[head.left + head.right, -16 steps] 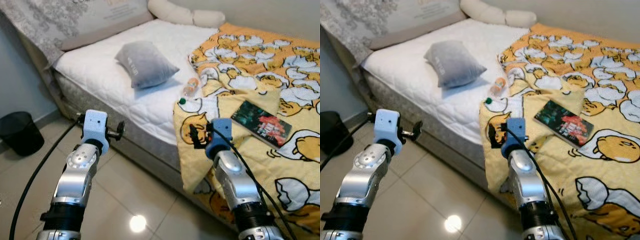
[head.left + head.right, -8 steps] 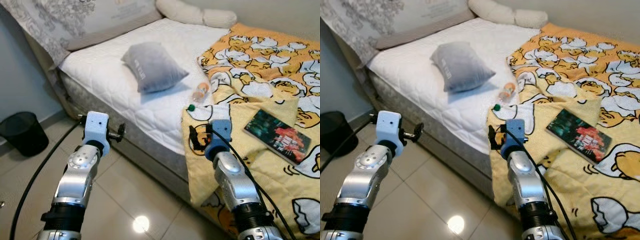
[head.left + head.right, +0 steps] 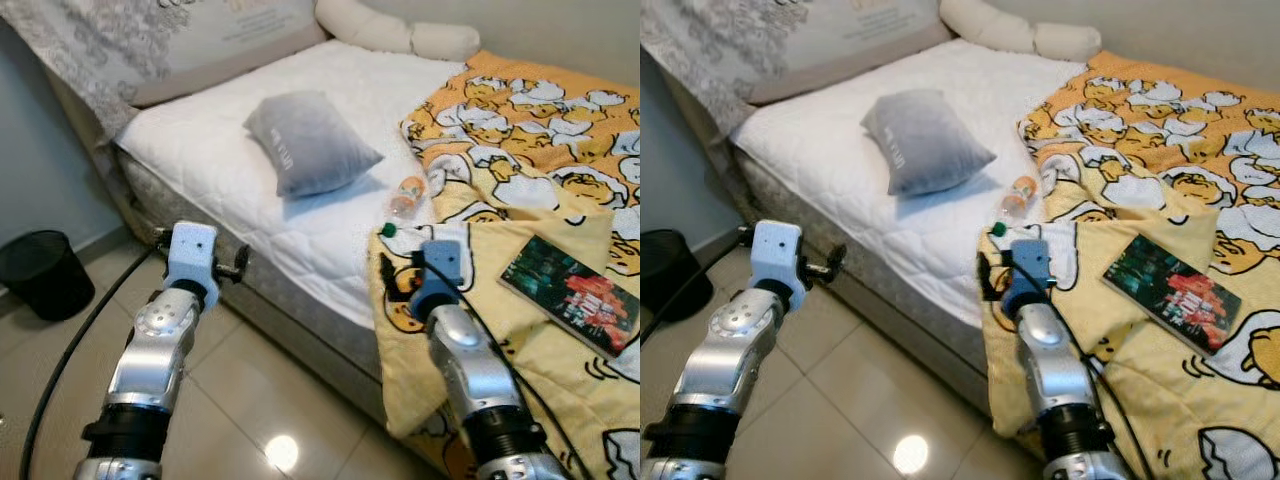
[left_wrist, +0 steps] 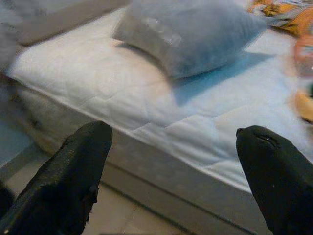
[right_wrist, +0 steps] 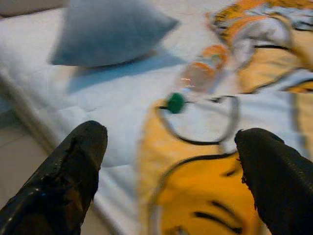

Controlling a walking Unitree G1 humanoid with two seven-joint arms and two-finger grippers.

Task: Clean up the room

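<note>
I see two silver arms, left arm (image 3: 150,350) and right arm (image 3: 470,375), each with black collars, a pale blue wrist block, a black cable (thick on left), and matte black fingers (image 4: 73,176).

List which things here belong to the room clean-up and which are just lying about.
Clean-up: plastic bottle, book, black bin, right gripper facing the bottle, jaws open.

Lying about: grey pillow, duck blanket, white bolster.
</note>
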